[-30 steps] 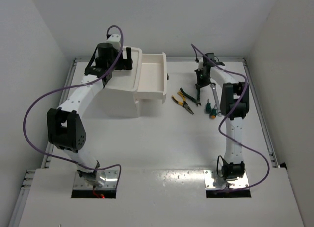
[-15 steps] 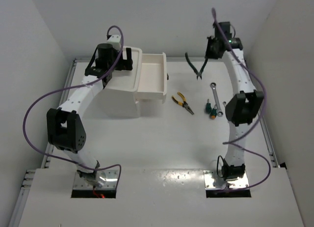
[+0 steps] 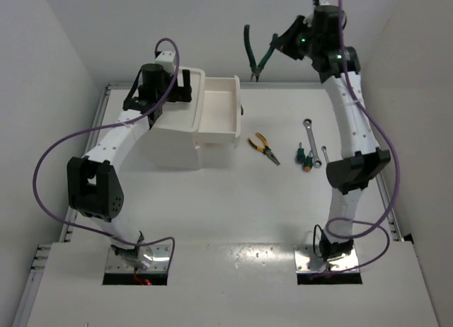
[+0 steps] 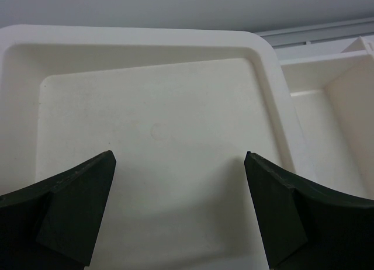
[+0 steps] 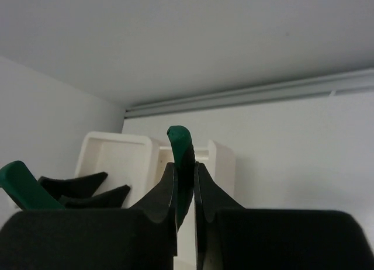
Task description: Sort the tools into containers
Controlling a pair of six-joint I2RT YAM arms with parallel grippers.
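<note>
Green-handled pliers are pinched by one handle in our right tool, held high off the surface near the far end of the open drawer; our left tool hangs spread wide, empty, over the top tray.

Left hand spread wide over white top tray.

Two pairs of pliers, green pliers and yellow pliers; two wrenches; two screwdrivers; one drawer unit.
</note>
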